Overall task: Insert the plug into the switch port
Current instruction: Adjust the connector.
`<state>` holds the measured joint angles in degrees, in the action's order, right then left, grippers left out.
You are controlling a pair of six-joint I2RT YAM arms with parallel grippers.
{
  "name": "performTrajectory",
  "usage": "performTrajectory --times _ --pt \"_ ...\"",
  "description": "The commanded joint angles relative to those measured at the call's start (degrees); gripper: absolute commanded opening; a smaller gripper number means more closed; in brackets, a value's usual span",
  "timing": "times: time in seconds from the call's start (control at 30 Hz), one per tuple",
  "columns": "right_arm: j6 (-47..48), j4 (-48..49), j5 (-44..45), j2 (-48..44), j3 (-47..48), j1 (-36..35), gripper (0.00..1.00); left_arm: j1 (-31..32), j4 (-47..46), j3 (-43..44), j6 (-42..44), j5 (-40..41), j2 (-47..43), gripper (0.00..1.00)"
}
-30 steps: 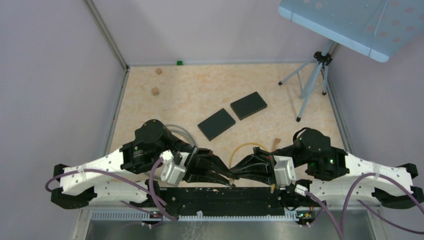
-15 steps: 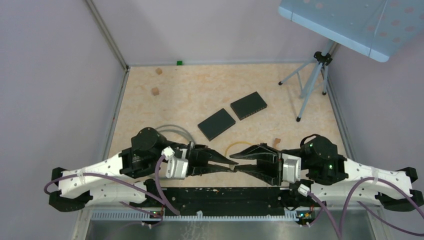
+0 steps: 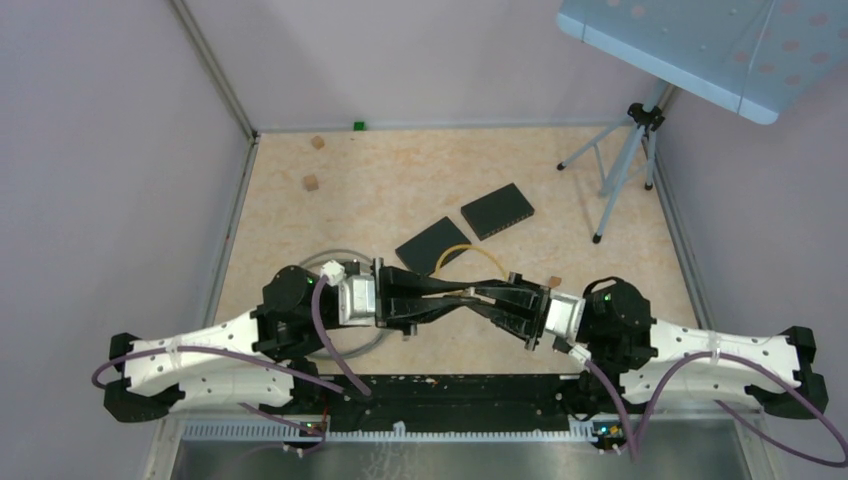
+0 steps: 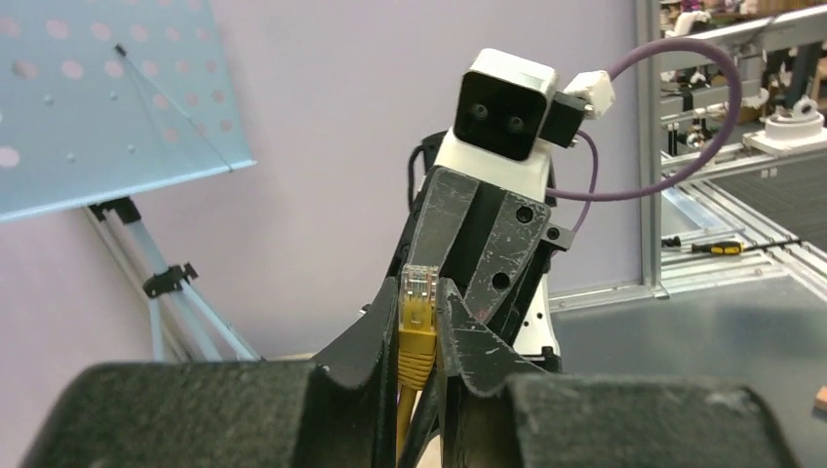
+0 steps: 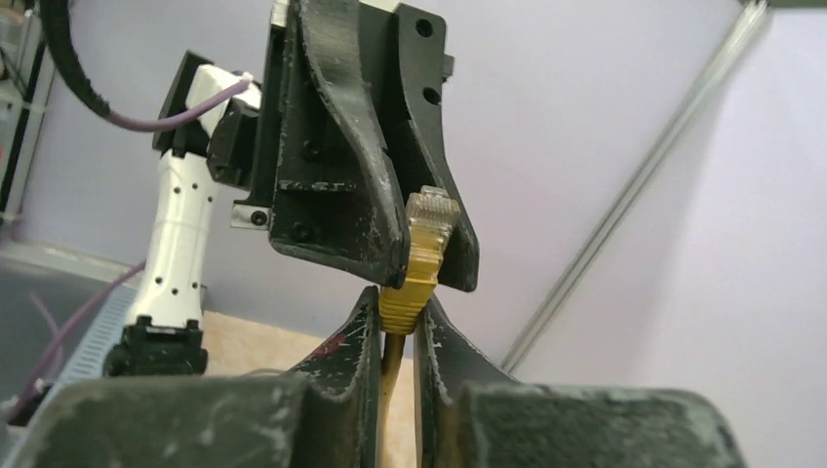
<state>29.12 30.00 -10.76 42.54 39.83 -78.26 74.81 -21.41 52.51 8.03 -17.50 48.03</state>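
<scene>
Two flat black switches (image 3: 433, 247) (image 3: 497, 210) lie mid-table. A short yellow cable (image 3: 470, 250) arcs just in front of them, between my two grippers. My left gripper (image 3: 468, 302) (image 4: 419, 283) is shut on a yellow plug (image 4: 417, 312) with a clear tip pointing away from the wrist. My right gripper (image 3: 482, 292) (image 5: 395, 297) pinches the ribbed boot of a yellow plug (image 5: 429, 222) at its fingertips. The two grippers face each other with crossed fingertips, above the table. I cannot tell whether both hold the same plug. The rear switch's ports are visible.
A grey cable (image 3: 335, 258) loops beside the left arm. Small wooden blocks (image 3: 311, 183) (image 3: 318, 142) (image 3: 553, 280) and a green block (image 3: 358, 125) lie on the table. A tripod (image 3: 625, 165) stands at the right under a blue perforated panel (image 3: 700, 45). A black rail (image 3: 450, 390) runs along the front.
Both grippers have moved from the front rail toward the switches. The yellow cable has come along, now arcing close to the nearer switch. The fingertips now cross.
</scene>
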Motion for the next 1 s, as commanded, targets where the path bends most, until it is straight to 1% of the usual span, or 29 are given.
performTrajectory --times 0.0,0.03,0.07,0.1,0.17,0.2,0.27,0.3,0.33,0.43,0.57,0.8,0.97 --pt "-3.36 5.51 6.88 -1.14 -2.2 -0.58 0.0 -0.27 -6.56 1.95 -5.33 12.55 0.38 0.0" --pt "-3.69 4.98 8.77 -1.72 -2.37 -0.58 0.0 -0.27 -6.24 2.69 -6.79 15.0 0.71 0.0" --pt "-3.87 4.02 10.2 -2.35 -2.43 -0.58 0.0 -0.27 -5.45 3.88 -8.86 18.34 1.12 0.03" --pt "-4.24 3.1 12.61 -3.07 -2.54 -0.59 0.0 -0.27 -2.71 5.84 -11.56 22.49 1.92 0.11" --pt "-4.54 1.16 16.55 -4.86 -3.01 -0.58 0.0 -0.27 5.87 13.11 -15.25 29.21 4.89 0.35" --pt "-4.71 0.13 17.74 -5.86 -3.34 -0.58 0.0 -0.27 9.74 16.89 -16.53 31.21 6.96 0.45" --pt "-4.98 -1.52 19.41 -7.75 -4.04 -0.62 0.0 -0.27 16.34 23.49 -18.67 33.5 10.45 0.77" --pt "-5.02 -2.19 20.44 -8.48 -4.32 -0.58 0.0 -0.27 18.44 25.93 -20.52 36.07 11.65 0.89" --pt "-5.13 -2.92 21.29 -9.32 -4.47 -0.58 0.0 -0.27 19.81 27.41 -22.9 38.79 12.43 0.97" --pt "-5.4 -5.23 23.44 -10.7 -4.5 -0.58 0.0 -0.27 19.7 28.12 -28.65 43.67 11.73 0.99" --pt "-6.33 -7.96 23.68 -12.28 -4.5 -0.6 0.0 -0.26 15.95 25.8 -29.87 45.27 9.74 0.99" --pt "-6.75 -10.31 24.73 -13.52 -4.59 -0.6 0.0 -0.27 22.65 29.23 -32.79 49.63 12.3 0.99" --pt "-6.72 -10.28 25.32 -13.59 -5.18 -0.58 0.0 -0.23 23.44 29.79 -31.83 48.89 12.55 0.99"
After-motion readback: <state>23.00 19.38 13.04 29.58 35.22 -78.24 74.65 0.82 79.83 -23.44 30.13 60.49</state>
